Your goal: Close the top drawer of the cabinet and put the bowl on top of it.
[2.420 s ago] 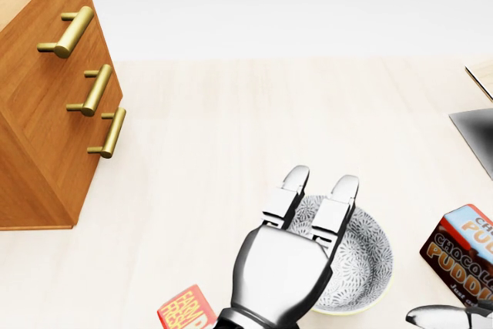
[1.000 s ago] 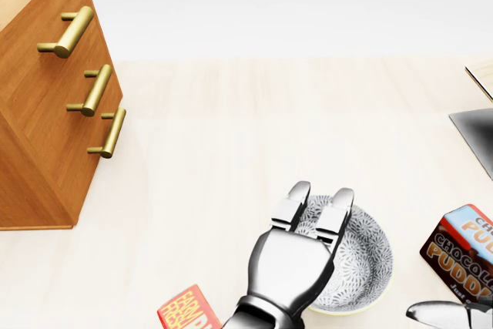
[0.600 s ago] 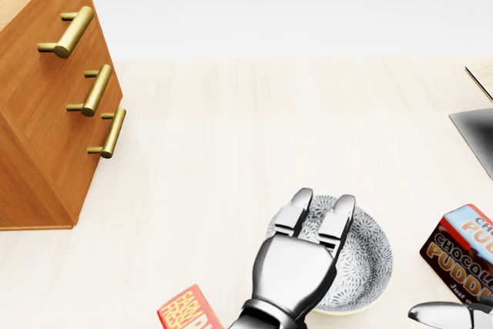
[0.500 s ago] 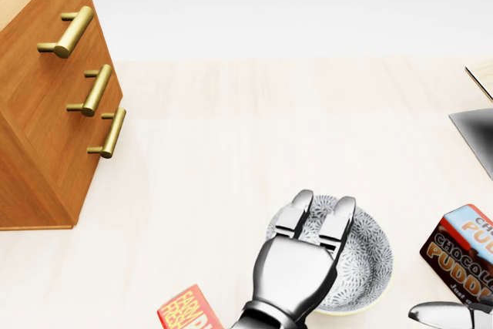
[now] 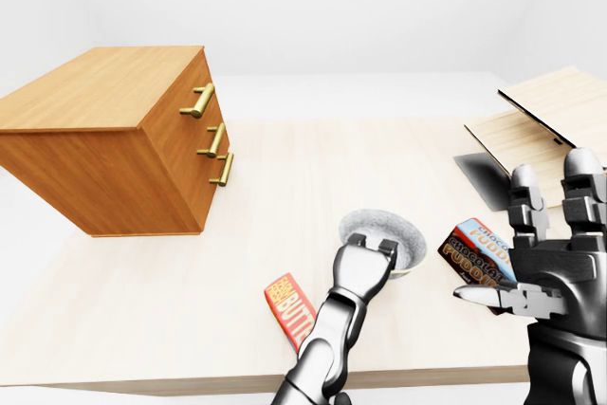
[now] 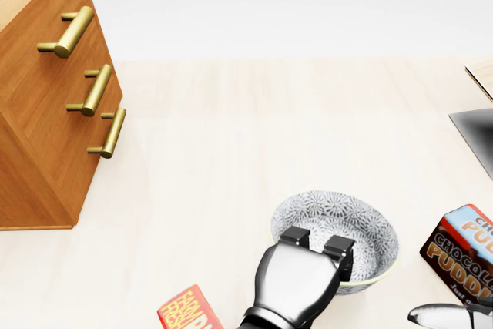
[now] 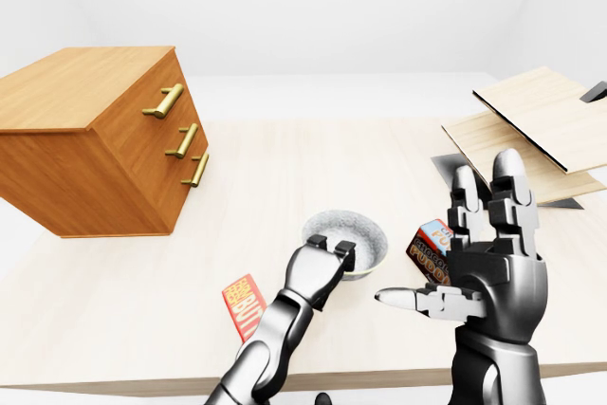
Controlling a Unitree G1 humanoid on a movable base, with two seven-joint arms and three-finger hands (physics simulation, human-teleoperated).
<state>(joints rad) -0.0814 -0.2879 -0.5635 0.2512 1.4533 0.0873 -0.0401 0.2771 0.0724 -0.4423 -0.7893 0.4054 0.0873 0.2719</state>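
Curling fingers over its rim, the left robot hand [image 6: 299, 279] grips the bowl [image 6: 350, 223] by the table's [image 6: 231, 129] robot-side edge; the right robot hand [image 7: 493, 277] stands spread open. The cabinet [image 5: 114, 139] sits at the left edge.

Left robot hand [image 5: 363, 268] on bowl [image 5: 387, 231] (apparently)

Pale wood table [image 6: 231, 129] w/ cabinet [image 5: 104, 130], pudding box [image 6: 462, 256], red packet [image 5: 289, 308], boards [image 5: 550, 116].
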